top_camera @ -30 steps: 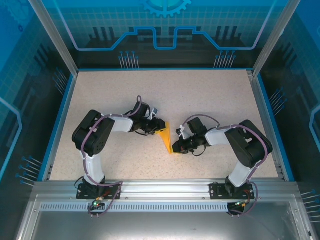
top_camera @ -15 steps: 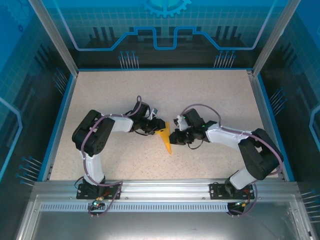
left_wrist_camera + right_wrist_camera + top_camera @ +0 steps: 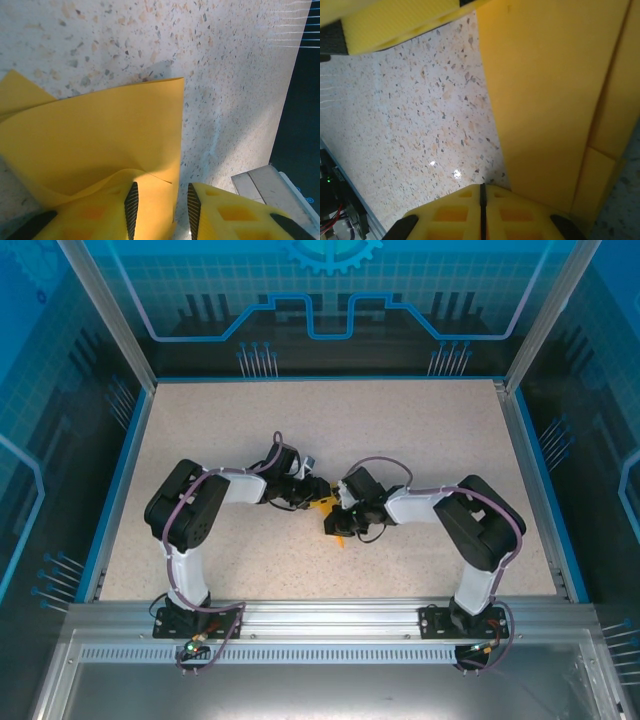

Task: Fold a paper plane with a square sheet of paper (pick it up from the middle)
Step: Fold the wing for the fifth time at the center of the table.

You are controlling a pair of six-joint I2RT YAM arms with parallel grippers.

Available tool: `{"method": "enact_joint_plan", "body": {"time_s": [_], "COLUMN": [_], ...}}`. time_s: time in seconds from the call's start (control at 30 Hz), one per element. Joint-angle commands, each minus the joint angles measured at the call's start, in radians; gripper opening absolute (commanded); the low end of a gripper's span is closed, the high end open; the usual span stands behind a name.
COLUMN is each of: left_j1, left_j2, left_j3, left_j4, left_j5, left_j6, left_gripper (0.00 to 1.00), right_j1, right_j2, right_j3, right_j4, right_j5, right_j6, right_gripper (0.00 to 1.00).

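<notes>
The sheet of paper (image 3: pixel 336 532) is thin and very light, so it bends at once and keeps no shape by itself. It is smooth and can slip out from between hard pads. It can also get a wrong crease or tear if it is pulled, so I judge that a flat pinch on a folded edge, where there are several layers, is the safest hold.

In the top view the paper lies on the table (image 3: pixel 420 430) near the middle of the frame, between the two grippers, and its pointed end shows toward the lower edge. The left gripper (image 3: pixel 318 495) reaches it from the left and the right gripper (image 3: pixel 342 515) from the right, both very close.

In the left wrist view the paper (image 3: pixel 100 140) takes the centre and left of the frame, and one layer curls up. The left gripper (image 3: pixel 161 197) has its jaws partly apart. The edge of the paper goes down into the gap, but a strip of table shows beside it, so it does not look clamped.

In the right wrist view the right gripper (image 3: pixel 482 192) has its fingers together at the bottom. The paper (image 3: pixel 550 100) fills the right side and its corner touches the fingertips. I cannot tell whether any paper is pinched there.
</notes>
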Motion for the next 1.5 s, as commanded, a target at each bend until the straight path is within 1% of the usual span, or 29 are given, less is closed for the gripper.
{"method": "enact_joint_plan", "body": {"time_s": [0.0,0.17,0.33,0.53,0.63,0.93,1.13,1.33,1.47], "left_j1": [0.008,0.024,0.035,0.039,0.045,0.072,0.082,0.075,0.054], "left_j2": [0.023,0.022,0.033,0.043,0.054,0.066,0.013,-0.098,-0.152], "left_j3": [-0.003,0.019,0.058,0.071,0.076,0.110,0.154,0.135,0.113], "left_j4": [-0.045,-0.059,-0.082,-0.099,-0.105,-0.136,-0.196,-0.209,-0.236], "left_j5": [-0.005,-0.006,0.001,-0.008,-0.018,-0.026,-0.019,0.005,-0.016], "left_j6": [0.033,0.050,0.072,0.084,0.094,0.126,0.156,0.139,0.149], "left_gripper": [0.35,0.35,0.35,0.35,0.35,0.34,0.35,0.36,0.36], "right_j1": [-0.018,-0.057,-0.090,-0.091,-0.092,-0.094,-0.094,-0.094,-0.096], "right_j2": [0.000,-0.005,0.001,-0.050,-0.069,-0.035,-0.010,-0.005,-0.006], "right_j3": [-0.090,-0.187,-0.230,-0.220,-0.200,-0.206,-0.185,-0.170,-0.169], "right_j4": [-0.030,0.007,0.019,0.004,-0.045,-0.025,-0.017,-0.019,-0.019], "right_j5": [-0.040,-0.091,-0.120,-0.140,-0.130,-0.151,-0.164,-0.160,-0.152], "right_j6": [0.008,-0.005,-0.021,-0.033,-0.059,-0.065,-0.066,-0.059,-0.056], "right_gripper": [0.09,0.09,0.09,0.09,0.09,0.10,0.10,0.10,0.10]}}
